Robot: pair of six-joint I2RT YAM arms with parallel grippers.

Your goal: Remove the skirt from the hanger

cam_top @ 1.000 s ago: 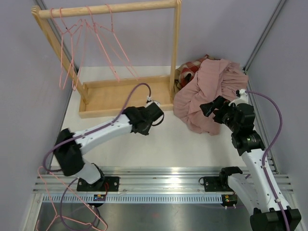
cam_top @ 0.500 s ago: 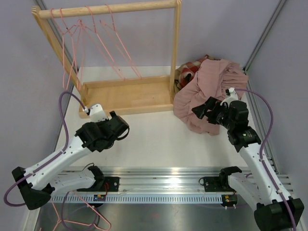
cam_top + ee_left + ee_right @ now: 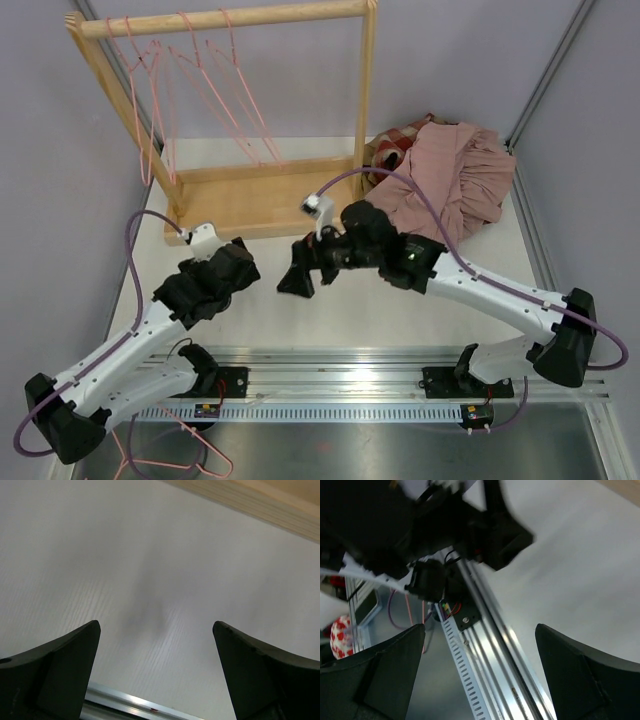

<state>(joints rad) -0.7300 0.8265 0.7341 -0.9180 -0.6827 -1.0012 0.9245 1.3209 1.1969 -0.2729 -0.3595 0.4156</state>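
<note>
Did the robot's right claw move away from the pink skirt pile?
Yes. The right claw swung left, away from the pink skirt pile, and now sits open in front of the wooden rack.

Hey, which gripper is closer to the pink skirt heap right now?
Right. The right gripper hangs left of the pink skirt heap, clear of it; the left gripper is farther left, in front of the wooden rack's base.

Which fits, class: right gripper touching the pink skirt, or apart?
Apart. The top external view shows the right gripper over bare table, well left of the skirt pile.
</note>
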